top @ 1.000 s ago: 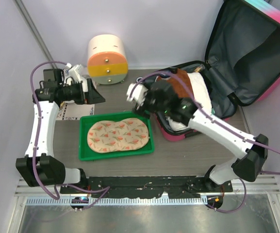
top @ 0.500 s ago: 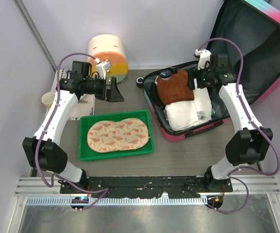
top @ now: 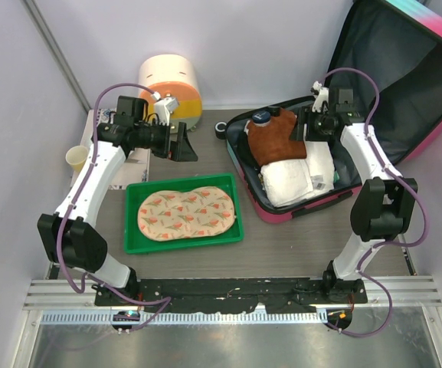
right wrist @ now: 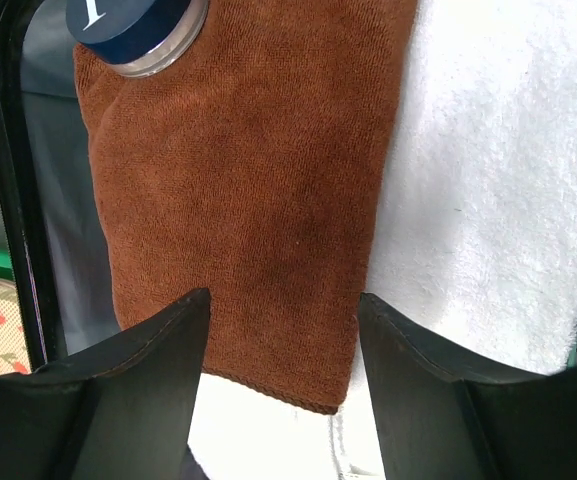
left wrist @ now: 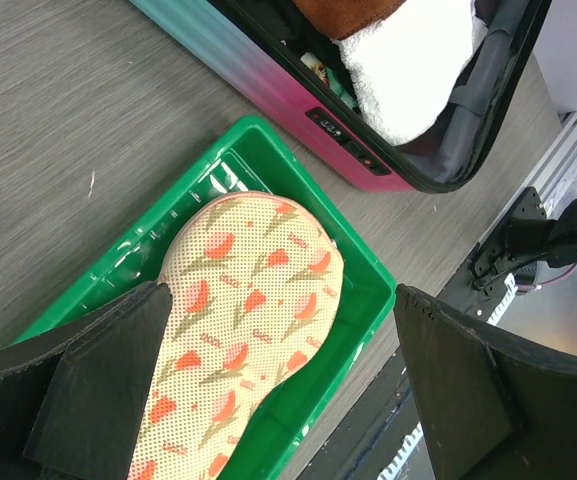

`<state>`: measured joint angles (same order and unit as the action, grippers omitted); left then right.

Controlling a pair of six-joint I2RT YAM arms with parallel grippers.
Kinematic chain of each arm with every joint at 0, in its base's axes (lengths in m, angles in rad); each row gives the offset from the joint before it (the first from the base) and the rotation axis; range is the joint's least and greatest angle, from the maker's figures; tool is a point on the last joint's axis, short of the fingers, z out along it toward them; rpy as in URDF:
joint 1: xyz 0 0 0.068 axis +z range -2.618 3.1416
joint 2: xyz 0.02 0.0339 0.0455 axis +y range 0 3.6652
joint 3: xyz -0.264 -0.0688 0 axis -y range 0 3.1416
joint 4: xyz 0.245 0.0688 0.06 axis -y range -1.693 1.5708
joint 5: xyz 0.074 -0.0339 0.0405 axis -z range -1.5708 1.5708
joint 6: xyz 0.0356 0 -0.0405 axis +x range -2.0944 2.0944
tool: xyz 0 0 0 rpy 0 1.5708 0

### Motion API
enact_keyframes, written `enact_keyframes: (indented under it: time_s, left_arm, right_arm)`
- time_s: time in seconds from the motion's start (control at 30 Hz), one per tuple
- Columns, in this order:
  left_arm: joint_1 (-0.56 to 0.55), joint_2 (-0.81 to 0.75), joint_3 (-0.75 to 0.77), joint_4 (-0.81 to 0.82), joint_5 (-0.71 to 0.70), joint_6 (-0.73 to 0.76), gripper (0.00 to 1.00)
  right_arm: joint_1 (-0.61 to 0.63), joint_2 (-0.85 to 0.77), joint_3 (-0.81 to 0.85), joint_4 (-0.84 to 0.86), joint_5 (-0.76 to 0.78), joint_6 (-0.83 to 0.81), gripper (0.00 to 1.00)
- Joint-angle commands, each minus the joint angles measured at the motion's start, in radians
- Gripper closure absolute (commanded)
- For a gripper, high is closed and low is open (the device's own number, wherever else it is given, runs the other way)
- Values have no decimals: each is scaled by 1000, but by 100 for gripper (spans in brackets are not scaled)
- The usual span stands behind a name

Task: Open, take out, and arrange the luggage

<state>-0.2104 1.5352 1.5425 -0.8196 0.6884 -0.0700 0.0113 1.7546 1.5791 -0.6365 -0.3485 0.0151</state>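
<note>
Over the open base of the luggage point(top: 393, 84), at the far right of the tabletop point(top: 282, 245), the right tool point(right wrist: 280, 305) hangs above a brown towel point(right wrist: 248, 180). We find its jaws partly apart with nothing between them; whether the tips touch the cloth we cannot tell. The left tool point(left wrist: 280, 300) stands wide open and empty above the green tray point(left wrist: 363, 260), which carries a floral-print pad point(left wrist: 238, 330).

We judge the step in hand to be lifting the brown towel out. We recommend bringing the tool straight down so that the jaws straddle a fold of cloth at its right edge, gathering enough pile that it does not slip on the lift. A bottle with a dark blue cap point(right wrist: 133, 20) touches the towel's far edge. We cannot tell whether it lies on or under the cloth, so we advise a slow, vertical lift and a watch for rolling. The white towel point(right wrist: 488, 180) lies just beside and partly beneath the brown one, and the pinch should stay off it so that only one item comes away.

Condition of the luggage: open, lid raised and leaning back at the right, dark grey lining exposed, black zip round the rim. Its shell grades from turquoise to pink, with a small lock panel point(left wrist: 333, 128) on the side facing the tray. The base is packed, so we rate the unpacking as early
</note>
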Motion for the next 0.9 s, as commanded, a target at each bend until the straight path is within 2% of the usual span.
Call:
enact_keyframes:
  time_s: [0.0, 0.17, 0.3, 0.6, 0.7, 0.73, 0.8, 0.83, 0.87]
  left_arm:
    - [-7, -17, 24, 33, -3, 7, 0]
    - [-11, -17, 24, 33, 2, 6, 0]
    - [-12, -20, 24, 31, 0, 7, 0]
    - [-14, -15, 24, 31, -6, 9, 0]
    - [-14, -17, 25, 30, -7, 10, 0]
    - [-14, -17, 25, 28, -9, 9, 0]
    - [-14, -20, 28, 28, -9, 10, 0]
    - [-14, -21, 25, 28, -12, 10, 1]
    - [-14, -21, 27, 28, -13, 10, 0]
  right_arm:
    - [-25, -4, 10, 57, -6, 57, 34]
    - [-30, 6, -8, 63, 20, 71, 29]
    - [-33, 11, -28, 55, -7, 78, 30]
    - [-36, 23, -42, 31, -105, 112, 42]
    - [-45, 10, -37, 20, -119, 123, 57]
    - [-50, 3, -37, 17, -119, 126, 65]
    - [-68, -20, -39, 17, -125, 132, 73]
    - [-77, -29, -41, 14, -129, 135, 83]
    - [-91, -46, -41, 11, -132, 135, 88]
